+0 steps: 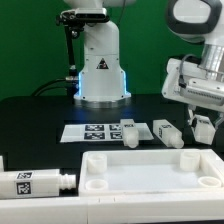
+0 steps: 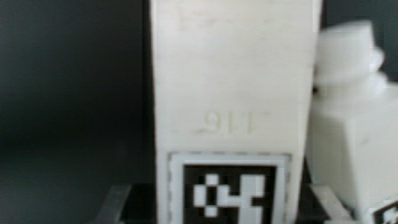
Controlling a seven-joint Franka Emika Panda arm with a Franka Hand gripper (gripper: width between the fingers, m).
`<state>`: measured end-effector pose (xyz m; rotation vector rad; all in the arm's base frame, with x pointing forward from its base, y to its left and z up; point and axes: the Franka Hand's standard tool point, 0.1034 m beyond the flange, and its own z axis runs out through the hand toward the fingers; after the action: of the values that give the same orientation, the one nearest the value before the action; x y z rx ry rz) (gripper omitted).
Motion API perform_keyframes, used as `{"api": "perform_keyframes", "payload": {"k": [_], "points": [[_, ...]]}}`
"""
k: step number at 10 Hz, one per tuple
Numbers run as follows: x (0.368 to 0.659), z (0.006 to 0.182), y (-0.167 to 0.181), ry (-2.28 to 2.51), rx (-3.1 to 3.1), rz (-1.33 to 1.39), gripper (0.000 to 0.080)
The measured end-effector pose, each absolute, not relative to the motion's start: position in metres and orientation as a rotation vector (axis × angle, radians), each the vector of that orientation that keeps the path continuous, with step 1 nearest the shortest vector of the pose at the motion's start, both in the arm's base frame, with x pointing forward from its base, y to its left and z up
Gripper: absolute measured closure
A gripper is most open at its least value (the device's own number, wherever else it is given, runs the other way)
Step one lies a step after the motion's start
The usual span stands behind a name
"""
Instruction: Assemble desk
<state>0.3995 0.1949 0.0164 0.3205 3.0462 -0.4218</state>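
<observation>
Desk tabletop (image 1: 150, 172), 1, lies flat on the table (image 1: 40, 120). 4 legs: 2 legs (image 1: 128, 132) beside the marker board (image 1: 92, 131), 1 at the exterior view's left, 1 leg (image 2: 217, 90) grasped by the gripper (image 1: 201, 120).

The tabletop (image 1: 140, 172) lies in front, with a first leg (image 1: 35, 183) at its exterior-view left. Behind it, going rightward, are the marker board (image 1: 92, 131), a second leg (image 1: 128, 133) and a third leg (image 1: 165, 131).
</observation>
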Motion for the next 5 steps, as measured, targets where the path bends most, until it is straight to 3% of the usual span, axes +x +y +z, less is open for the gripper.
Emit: {"api": "perform_keyframes", "payload": {"k": [5], "points": [[0.3949,0.0095,0.2001,3.032,0.434,-0.472,0.0515]]}}
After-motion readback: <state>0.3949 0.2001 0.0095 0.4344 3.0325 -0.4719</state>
